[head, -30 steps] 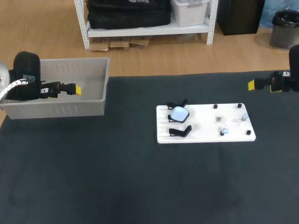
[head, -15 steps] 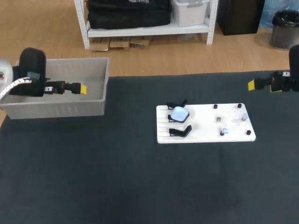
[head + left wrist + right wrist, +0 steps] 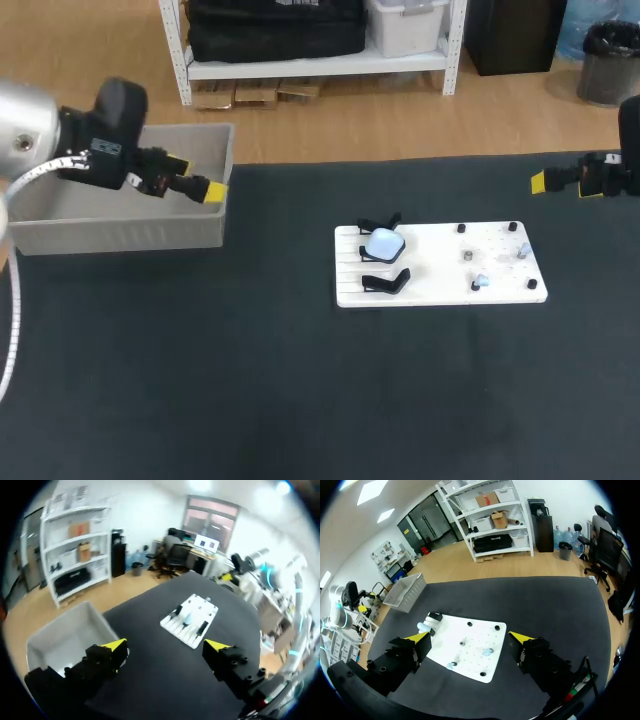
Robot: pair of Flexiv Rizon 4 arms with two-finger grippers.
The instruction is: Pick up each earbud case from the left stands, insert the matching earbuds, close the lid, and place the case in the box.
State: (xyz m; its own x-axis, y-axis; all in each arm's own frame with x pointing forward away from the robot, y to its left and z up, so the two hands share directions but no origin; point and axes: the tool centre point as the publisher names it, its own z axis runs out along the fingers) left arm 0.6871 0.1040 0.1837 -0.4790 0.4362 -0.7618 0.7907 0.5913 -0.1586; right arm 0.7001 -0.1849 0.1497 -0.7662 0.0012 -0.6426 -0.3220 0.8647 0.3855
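One pale blue earbud case [image 3: 384, 243] sits cradled in the middle of three black stands [image 3: 385, 282] on a white board [image 3: 430, 272], propped up for an easy grab, with two small earbuds [image 3: 480, 282] on the board's right half. The left end effector [image 3: 167, 647], by the single grey box's [image 3: 120, 235] rim, and the right end effector [image 3: 470, 639], off at the table's [image 3: 300, 400] right edge, are both spread apart and empty.

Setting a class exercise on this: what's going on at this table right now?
Neither gripper holds anything. The left gripper is open over the right end of the grey box; the right gripper is open far off to the right. One pale blue earbud case sits at the black stands on the white board.
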